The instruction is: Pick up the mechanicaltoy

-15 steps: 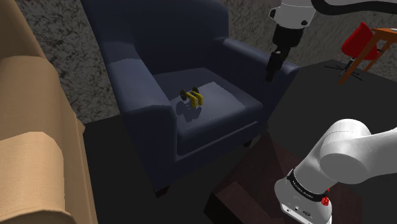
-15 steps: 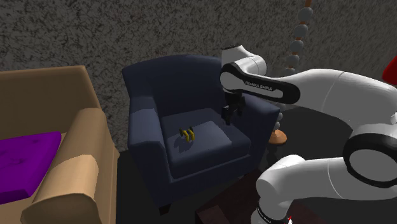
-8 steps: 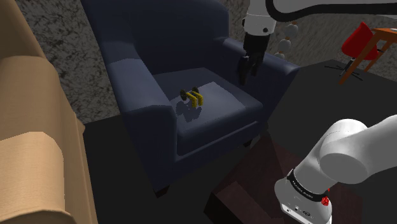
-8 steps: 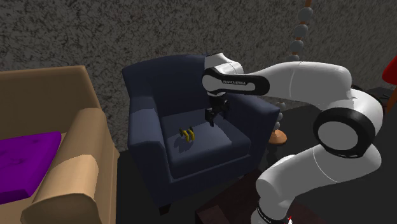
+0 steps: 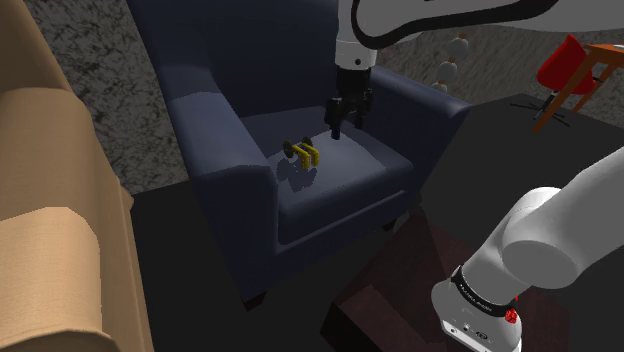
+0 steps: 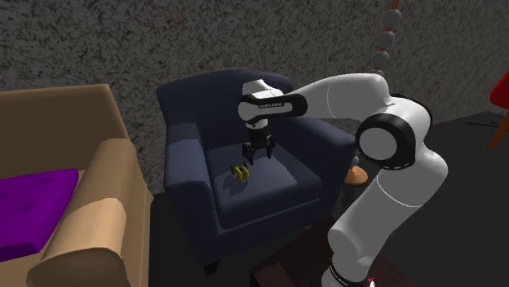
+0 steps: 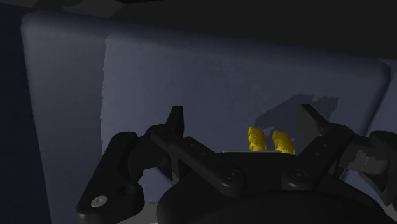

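Note:
The mechanical toy point(image 5: 303, 153) is a small yellow and black piece lying on the seat cushion of the navy armchair point(image 5: 215, 120). It shows as two yellow lumps point(image 7: 271, 141) in the wrist view, ahead of the fingers. My black gripper point(image 5: 342, 130) hangs just above the cushion, a short way to the shoulder view's right of the toy and not touching it. Its fingers stand apart with nothing between them. From the second exterior view, the gripper point(image 6: 254, 160) sits just up and right of the toy point(image 6: 240, 172).
A tan sofa point(image 5: 50, 200) with a purple cushion point(image 6: 33, 208) stands to the armchair's left. The chair's arms point(image 5: 420, 100) and tall back wall in the seat. A red chair and an orange table stand at the far right. The floor around is dark.
The arm has swung left, from beyond the armchair's right arm to over the seat. The gripper came down close to the toy. The toy has not moved.

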`<state>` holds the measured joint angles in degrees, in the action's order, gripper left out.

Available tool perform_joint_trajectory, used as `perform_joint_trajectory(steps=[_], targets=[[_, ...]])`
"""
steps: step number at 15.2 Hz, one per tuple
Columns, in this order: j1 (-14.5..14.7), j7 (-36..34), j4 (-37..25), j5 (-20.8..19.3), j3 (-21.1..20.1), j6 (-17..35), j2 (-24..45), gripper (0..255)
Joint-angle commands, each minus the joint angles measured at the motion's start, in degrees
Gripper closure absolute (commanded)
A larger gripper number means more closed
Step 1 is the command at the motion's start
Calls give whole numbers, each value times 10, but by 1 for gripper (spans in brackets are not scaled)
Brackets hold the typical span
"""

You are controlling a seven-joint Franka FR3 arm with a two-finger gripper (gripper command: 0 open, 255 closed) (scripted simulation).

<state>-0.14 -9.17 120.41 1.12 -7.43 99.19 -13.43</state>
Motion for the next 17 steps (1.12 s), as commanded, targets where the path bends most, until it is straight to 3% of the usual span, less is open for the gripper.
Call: perform_joint_trajectory(steps=[1,8,17], targets=[[1,-19,-28,7,-4,10,44,0],[5,-73,-155,25,-11,28,208,0],[7,-72,-122,24,-11,83,229,0]])
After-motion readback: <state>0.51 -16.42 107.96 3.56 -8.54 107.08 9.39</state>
